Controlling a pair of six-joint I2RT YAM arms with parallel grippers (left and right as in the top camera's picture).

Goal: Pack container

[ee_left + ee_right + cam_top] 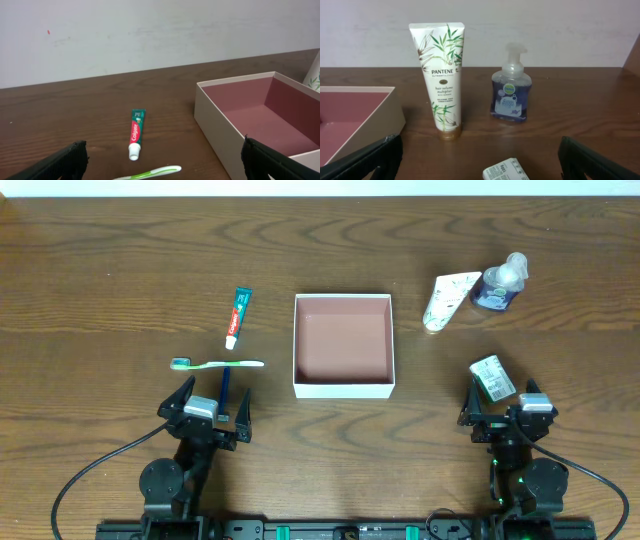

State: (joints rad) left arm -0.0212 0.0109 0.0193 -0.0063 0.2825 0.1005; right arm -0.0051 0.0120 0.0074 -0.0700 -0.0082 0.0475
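Overhead looks straight down, high enough to take in most of the table. Left wrist sits low and close, facing the back wall past the toothpaste. Right wrist, equally low, faces the shampoo tube. Both wrist views share the container, seemingly from opposite sides.

Square cardboard box: white walls, reddish-brown floor. Small toothpaste tube: green, red, white. Tall plastic tube: white, green leaf print.
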